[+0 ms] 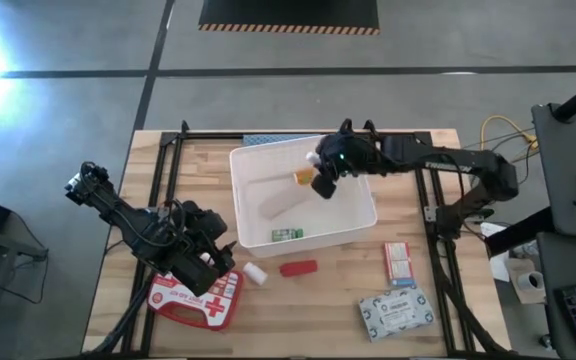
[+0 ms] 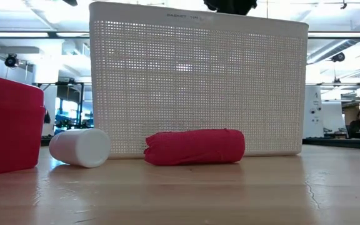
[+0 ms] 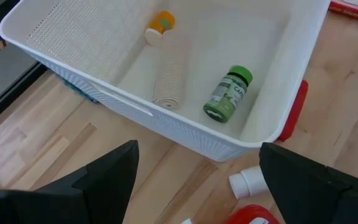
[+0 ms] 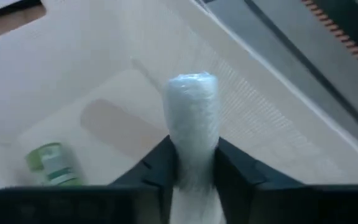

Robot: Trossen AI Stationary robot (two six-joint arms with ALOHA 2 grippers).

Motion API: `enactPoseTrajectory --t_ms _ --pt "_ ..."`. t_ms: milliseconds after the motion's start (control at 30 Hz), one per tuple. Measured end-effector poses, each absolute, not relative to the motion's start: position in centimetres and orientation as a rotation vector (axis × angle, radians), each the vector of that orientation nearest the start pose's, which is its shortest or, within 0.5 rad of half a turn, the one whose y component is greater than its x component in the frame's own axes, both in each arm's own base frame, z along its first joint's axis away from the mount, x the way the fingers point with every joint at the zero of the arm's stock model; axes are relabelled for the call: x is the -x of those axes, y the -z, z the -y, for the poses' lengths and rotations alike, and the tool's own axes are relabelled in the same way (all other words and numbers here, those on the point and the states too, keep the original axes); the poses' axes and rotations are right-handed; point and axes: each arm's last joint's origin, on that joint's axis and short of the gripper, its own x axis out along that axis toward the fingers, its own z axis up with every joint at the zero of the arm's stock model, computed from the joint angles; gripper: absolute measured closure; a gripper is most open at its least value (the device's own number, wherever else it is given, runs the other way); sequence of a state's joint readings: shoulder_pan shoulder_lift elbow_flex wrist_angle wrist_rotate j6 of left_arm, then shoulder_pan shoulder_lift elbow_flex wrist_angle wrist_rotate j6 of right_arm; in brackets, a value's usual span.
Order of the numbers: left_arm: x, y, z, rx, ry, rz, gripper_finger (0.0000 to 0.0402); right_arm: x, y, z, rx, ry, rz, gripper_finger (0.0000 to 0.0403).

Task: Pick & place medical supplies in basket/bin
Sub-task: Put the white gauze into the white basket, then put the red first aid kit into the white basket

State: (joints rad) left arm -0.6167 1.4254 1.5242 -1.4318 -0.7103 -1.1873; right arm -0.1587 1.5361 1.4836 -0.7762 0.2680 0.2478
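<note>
The white basket (image 1: 303,195) stands in the middle of the table. In it lie a green bottle (image 3: 229,93), a beige roll (image 3: 169,81) and an orange bottle (image 3: 160,25). My right gripper (image 1: 323,180) hangs over the basket, shut on a white wrapped roll (image 4: 192,99). My left gripper (image 1: 203,265) waits open above the red first-aid case (image 1: 196,298). On the table near the basket's front wall lie a white bottle (image 1: 256,273) and a red tube (image 1: 298,268). A red-white box (image 1: 399,264) and a pale patterned pack (image 1: 396,311) lie at the near right. My right gripper pinches the white wrapped roll between its two fingers, which are on its lower part (image 4: 192,149). The roll lies along the fingers and its free end sticks out past the fingertips. The fingers slant down from the table's right side. The roll is held clear above the basket's floor.
Black frame rails (image 1: 438,215) run along the table's left and right sides. In the low view the basket's wall (image 2: 199,81) rises behind the white bottle (image 2: 80,147) and the red tube (image 2: 195,147). Bare wood lies between the tube and the box.
</note>
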Motion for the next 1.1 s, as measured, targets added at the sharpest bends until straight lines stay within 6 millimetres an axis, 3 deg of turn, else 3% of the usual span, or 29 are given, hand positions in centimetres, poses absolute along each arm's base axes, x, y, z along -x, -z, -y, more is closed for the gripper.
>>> enactPoseTrajectory --t_ms 100,200,333,467,700,800,933,1100 --pt "-20.7 -36.1 12.4 0.276 -0.642 -0.798 0.0091 -31.9 -34.3 6.4 -0.174 0.509 -0.807 0.0263" --pt "-20.7 -36.1 12.4 0.29 -0.642 -0.796 0.0091 -31.7 -34.5 5.8 -0.147 0.472 -0.838 0.0201" --pt "-20.7 -36.0 12.7 0.298 -0.6 -0.837 0.0091 -30.9 -36.1 2.5 0.118 0.301 -0.826 0.0136" --pt "-20.7 -35.1 13.2 0.258 -0.486 -0.974 0.0091 -29.5 -37.1 -0.7 0.409 0.258 -0.838 0.0096" --pt "-20.2 -32.3 15.3 0.409 -0.246 -1.272 0.0091 -26.2 -37.7 -2.8 0.324 0.31 -0.908 0.0079" --pt "-19.3 -32.1 17.6 0.476 -0.123 -1.337 0.0091 -24.6 -37.9 -3.5 0.287 0.318 -0.918 0.0084" --pt "-18.1 -32.2 20.7 0.438 -0.053 -1.358 0.0091 -23.0 -38.3 -3.7 0.289 0.382 -0.875 0.0089" --pt "-17.4 -30.0 25.3 0.335 -0.034 -1.427 0.0091 -22.1 -37.9 -3.4 0.289 0.437 -0.845 0.009"
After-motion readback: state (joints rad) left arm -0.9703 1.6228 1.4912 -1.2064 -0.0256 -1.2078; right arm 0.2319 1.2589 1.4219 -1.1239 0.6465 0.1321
